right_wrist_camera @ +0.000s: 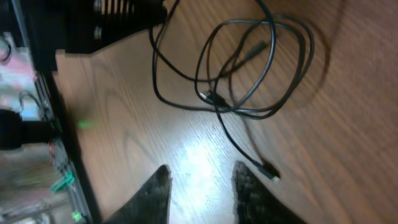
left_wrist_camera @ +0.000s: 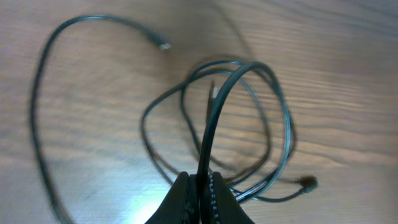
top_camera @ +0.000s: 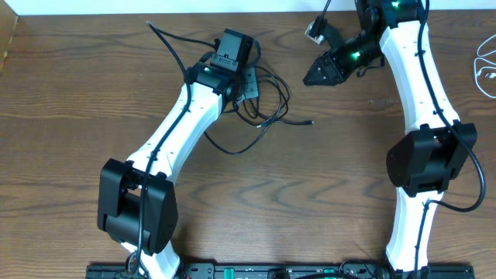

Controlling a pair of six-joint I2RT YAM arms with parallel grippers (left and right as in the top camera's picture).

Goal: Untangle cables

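Note:
The black cable (top_camera: 267, 108) lies in tangled loops on the wooden table, left of centre at the back. One plug end (top_camera: 310, 122) points right and another end (top_camera: 149, 25) reaches toward the back left. My left gripper (left_wrist_camera: 203, 182) is shut on a strand of the black cable (left_wrist_camera: 214, 112), which rises from the loops into the jaws. My right gripper (right_wrist_camera: 202, 180) is open and holds nothing. It hovers to the right of the loops (right_wrist_camera: 267, 62), near a plug end (right_wrist_camera: 270, 173). The white cable (top_camera: 487, 74) lies apart at the table's far right edge.
The left arm (top_camera: 170, 132) crosses the table diagonally from the front left. The right arm (top_camera: 418, 85) runs along the right side. The table's back edge (top_camera: 271, 9) lies just behind both grippers. A black rail (top_camera: 232, 271) runs along the front.

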